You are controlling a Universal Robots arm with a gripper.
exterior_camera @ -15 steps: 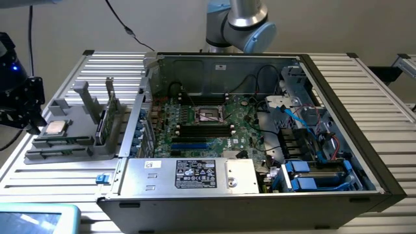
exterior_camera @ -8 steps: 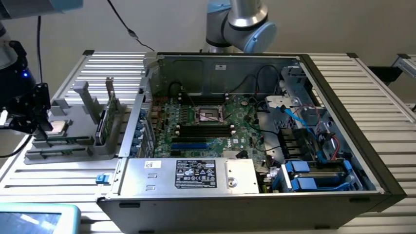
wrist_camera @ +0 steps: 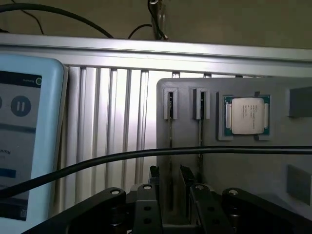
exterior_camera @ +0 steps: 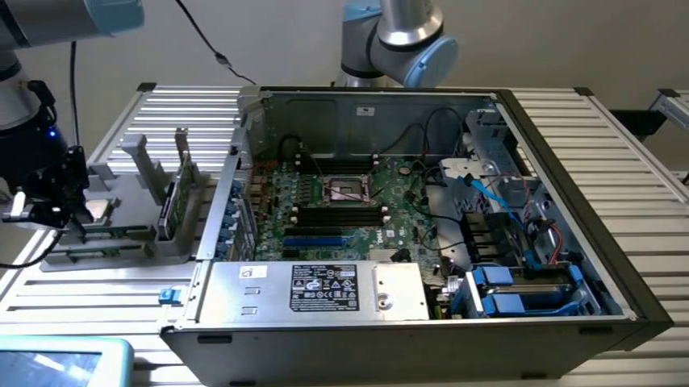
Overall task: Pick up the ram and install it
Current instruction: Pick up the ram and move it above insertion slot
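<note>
At the exterior view's left edge the arm (exterior_camera: 22, 97) hangs wrist-down over the grey holder (wrist_camera: 253, 170) — gripper (wrist_camera: 171, 187) spread, clasping nothing — with the ram (wrist_camera: 170, 129) edge-on in its slot between the fingers (wrist_camera: 186, 178)

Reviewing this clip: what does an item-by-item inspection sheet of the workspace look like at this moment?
Surface: slatted aluminium table carrying an open computer case and a grey parts fixture.
Job's things: ram stands edge-on in a fixture slot, not picked up; second stick in the neighbouring slot; motherboard lies inside the case.
Clutter: processor chip in its fixture pocket; tablet beside the fixture.
Grippers: gripper open and empty, above the fixture, its fingers lined up either side of the ram.
Cables: black cable crosses in front of the wrist camera; blue cables inside the case.
Surroundings: second robot arm behind the case; plain wall.
</note>
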